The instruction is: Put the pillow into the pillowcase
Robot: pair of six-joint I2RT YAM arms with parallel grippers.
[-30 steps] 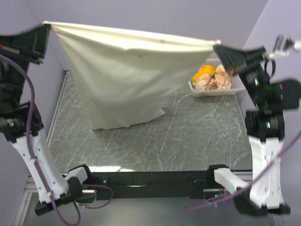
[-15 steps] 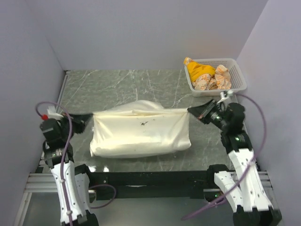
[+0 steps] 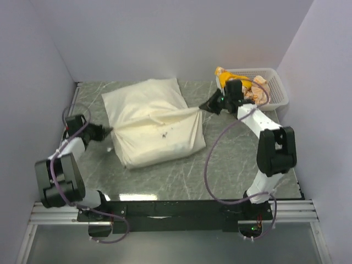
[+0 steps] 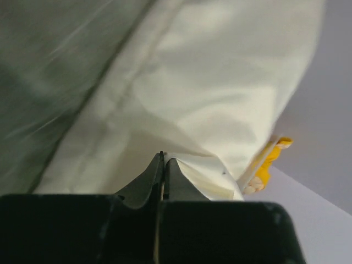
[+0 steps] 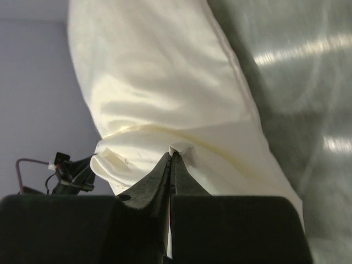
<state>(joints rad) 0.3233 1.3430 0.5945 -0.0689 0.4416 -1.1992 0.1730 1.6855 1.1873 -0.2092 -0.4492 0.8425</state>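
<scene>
From the top camera, you are looking at the pillowcase [image 3: 157, 124] stretched between your pincers over the middle of the table [image 3: 231, 159], spread flat at its far end. Your left pincer [image 3: 104, 131] is pinching the cloth's left corner and your right pincer [image 3: 206, 107] is pinching its right corner, both low over the table. A white basket [image 3: 275, 103] is sitting at the far right, just behind the right arm.

From the left wrist, you are seeing the fingers pressed together with a thin fold of the cream cloth running between them, and the cloth is spreading away over the table.

From the right wrist, the fingers are likewise clamped tight on a puckered edge of the pillowcase, which is resting on the table.
</scene>
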